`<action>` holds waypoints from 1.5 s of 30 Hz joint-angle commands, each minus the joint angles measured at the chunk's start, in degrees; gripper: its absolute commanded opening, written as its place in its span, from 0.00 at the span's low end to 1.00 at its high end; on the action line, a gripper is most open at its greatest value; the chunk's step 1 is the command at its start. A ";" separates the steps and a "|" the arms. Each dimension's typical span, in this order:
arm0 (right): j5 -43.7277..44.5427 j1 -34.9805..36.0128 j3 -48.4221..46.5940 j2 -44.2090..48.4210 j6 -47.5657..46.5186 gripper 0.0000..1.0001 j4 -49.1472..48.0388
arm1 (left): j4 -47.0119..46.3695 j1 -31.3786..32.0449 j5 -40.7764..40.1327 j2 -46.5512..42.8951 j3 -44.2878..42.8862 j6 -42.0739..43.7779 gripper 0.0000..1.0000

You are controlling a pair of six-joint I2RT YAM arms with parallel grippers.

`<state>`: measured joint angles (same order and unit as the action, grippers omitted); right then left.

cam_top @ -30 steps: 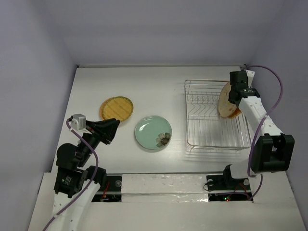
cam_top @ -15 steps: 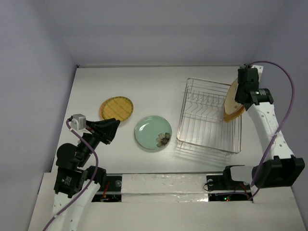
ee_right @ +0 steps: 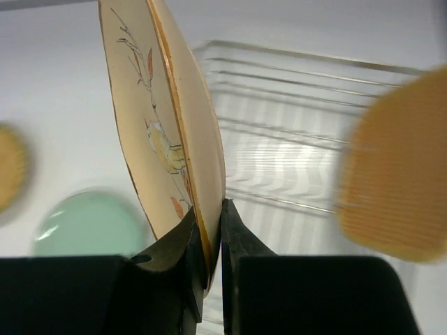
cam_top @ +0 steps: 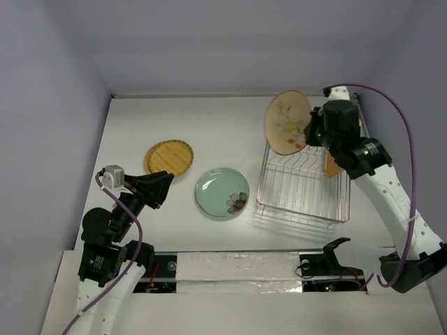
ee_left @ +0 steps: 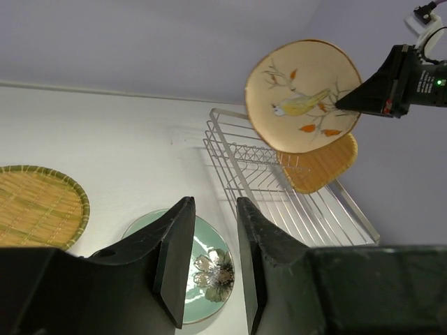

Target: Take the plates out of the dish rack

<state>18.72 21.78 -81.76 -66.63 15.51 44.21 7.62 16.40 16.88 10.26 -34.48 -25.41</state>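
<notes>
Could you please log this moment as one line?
right end effector: shut on cream plate above dish rack | left end effector: open | racked: orange woven plate | unloaded: green plate, round orange plate

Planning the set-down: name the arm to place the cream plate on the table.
Right. The right gripper pinches the cream plate by its rim above the dish rack; the left gripper hangs empty near the green plate.
</notes>
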 commanded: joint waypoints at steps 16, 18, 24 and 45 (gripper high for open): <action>-31.46 20.14 12.76 -15.98 10.24 0.00 -32.60 | -1.64 0.30 -1.24 0.55 -0.15 -0.17 0.28; -31.82 20.14 13.90 -17.73 10.16 0.00 -33.21 | -1.64 0.30 -1.24 0.64 -0.15 -0.26 0.28; -32.87 20.14 16.45 -20.11 10.59 0.00 -34.71 | -1.55 0.30 -1.41 0.55 -0.15 -0.34 0.28; -23.65 20.14 21.20 -21.96 8.22 0.53 -26.46 | -1.64 0.30 -1.24 0.20 -0.15 -0.34 0.28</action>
<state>-7.64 41.67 -60.82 -89.73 25.06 17.69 7.73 16.40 15.79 10.37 -34.48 -25.61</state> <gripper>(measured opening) 0.505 0.281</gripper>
